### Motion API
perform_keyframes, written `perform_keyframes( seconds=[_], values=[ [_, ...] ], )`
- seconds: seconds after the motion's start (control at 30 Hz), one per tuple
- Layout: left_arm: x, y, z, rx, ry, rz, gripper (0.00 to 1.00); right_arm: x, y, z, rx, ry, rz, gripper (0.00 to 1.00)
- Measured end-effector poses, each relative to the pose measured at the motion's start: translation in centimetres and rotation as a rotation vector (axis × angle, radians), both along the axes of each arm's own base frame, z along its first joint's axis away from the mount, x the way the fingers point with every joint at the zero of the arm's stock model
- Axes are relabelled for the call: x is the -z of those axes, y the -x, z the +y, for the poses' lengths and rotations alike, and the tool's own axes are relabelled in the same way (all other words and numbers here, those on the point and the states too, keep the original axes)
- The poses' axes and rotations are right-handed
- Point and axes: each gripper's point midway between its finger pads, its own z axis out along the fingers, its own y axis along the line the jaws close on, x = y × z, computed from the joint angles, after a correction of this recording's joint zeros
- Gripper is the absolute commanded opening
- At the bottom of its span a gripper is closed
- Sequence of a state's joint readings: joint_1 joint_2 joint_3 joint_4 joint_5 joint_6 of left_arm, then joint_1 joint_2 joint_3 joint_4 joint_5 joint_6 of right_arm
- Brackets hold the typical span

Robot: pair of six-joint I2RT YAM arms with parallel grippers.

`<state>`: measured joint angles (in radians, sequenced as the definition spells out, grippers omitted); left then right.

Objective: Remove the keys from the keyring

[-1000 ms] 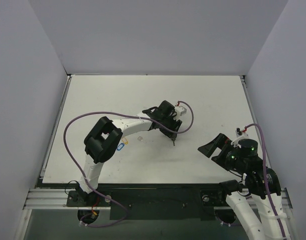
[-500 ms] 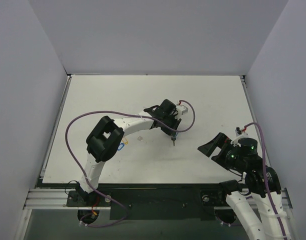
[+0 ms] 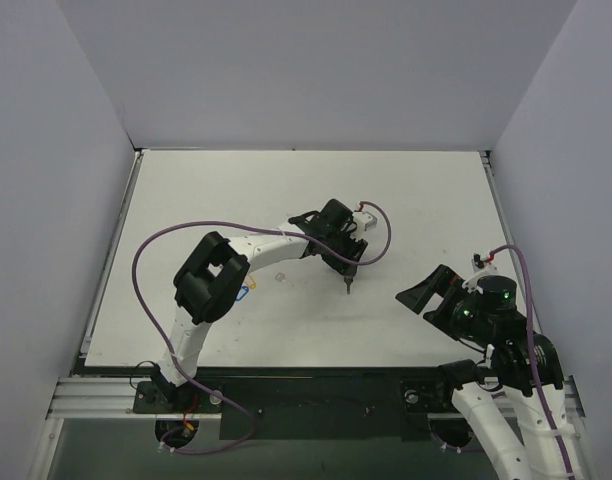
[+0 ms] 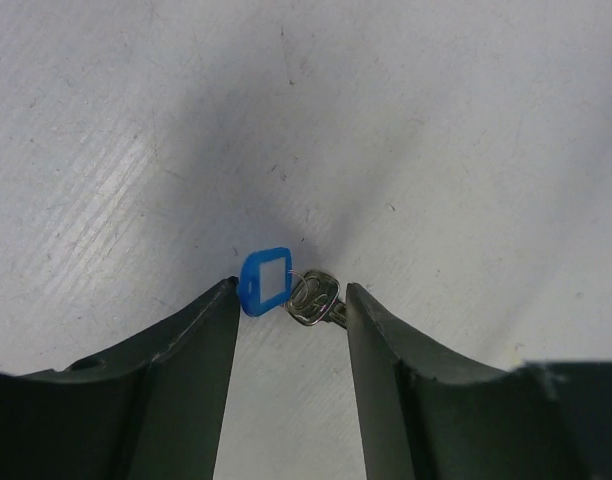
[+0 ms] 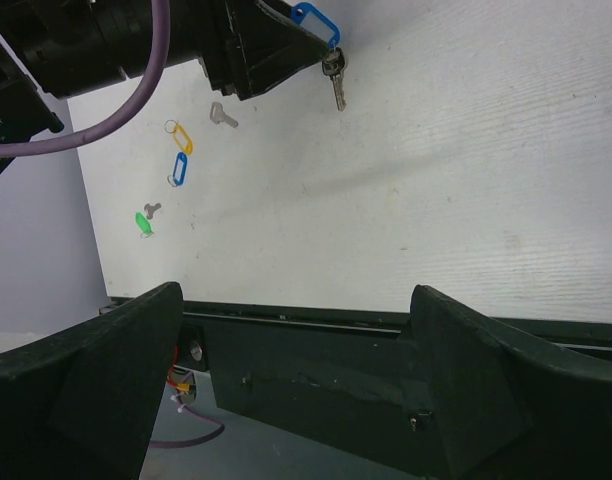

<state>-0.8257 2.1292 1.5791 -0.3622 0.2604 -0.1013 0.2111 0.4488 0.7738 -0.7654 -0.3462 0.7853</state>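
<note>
Top external: high on the near side, looking down on the whole table [image 3: 186, 200]. Left wrist: close, facing down at blue-tagged key [image 4: 314, 297]. Right wrist: low, oblique, farther, same key.

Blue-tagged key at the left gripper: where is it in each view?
Top external: blue-tagged key mid-table, just below the left gripper.
Left wrist: key at centre, between the fingers.
Right wrist: key at top, hanging from that gripper's tip.
Shared landmark: the left gripper.
</note>
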Motion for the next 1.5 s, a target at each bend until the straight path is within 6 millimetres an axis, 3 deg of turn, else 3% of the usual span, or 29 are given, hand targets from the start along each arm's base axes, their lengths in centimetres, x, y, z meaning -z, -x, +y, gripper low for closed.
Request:
perform_keyframes(
  seconds=[0.33,0.57,0.73,0.77,0.8,1.1,1.27,1.5],
  values=[
    [0.1,-0.2,-0.2,0.001,0.001,-0.001,0.54,-0.1,0.0,0.0,0.000,-0.001,-0.002,0.91],
    [0.9,-0.6,-0.7,0.006,-0.003,0.007,0.25,-0.1,0.0,0.0,0.000,-0.001,-0.002,0.91],
    [1.1,-0.8,-0.9,0.006,-0.006,0.009,0.15,-0.1,0.0,0.0,0.000,0.000,-0.002,0.91],
    [1.0,-0.8,-1.0,0.007,-0.005,0.008,0.03,-0.1,0.0,0.0,0.000,0.000,-0.002,0.91],
    [0.9,-0.8,-1.0,0.007,-0.004,0.007,0.00,-0.1,0.0,0.0,0.000,0.000,-0.002,0.91],
    [0.6,-0.6,-0.9,0.006,-0.006,0.012,0.00,-0.9,0.0,0.0,0.002,-0.009,-0.020,0.92],
    [-2.6,0.9,-0.5,0.004,0.034,0.005,0.00,-2.9,-0.2,0.3,0.009,-0.041,-0.051,0.92],
    [-13.8,4.0,-1.6,0.060,0.214,-0.113,0.00,-6.1,-0.7,1.4,0.010,-0.142,-0.117,0.92]
  ],
)
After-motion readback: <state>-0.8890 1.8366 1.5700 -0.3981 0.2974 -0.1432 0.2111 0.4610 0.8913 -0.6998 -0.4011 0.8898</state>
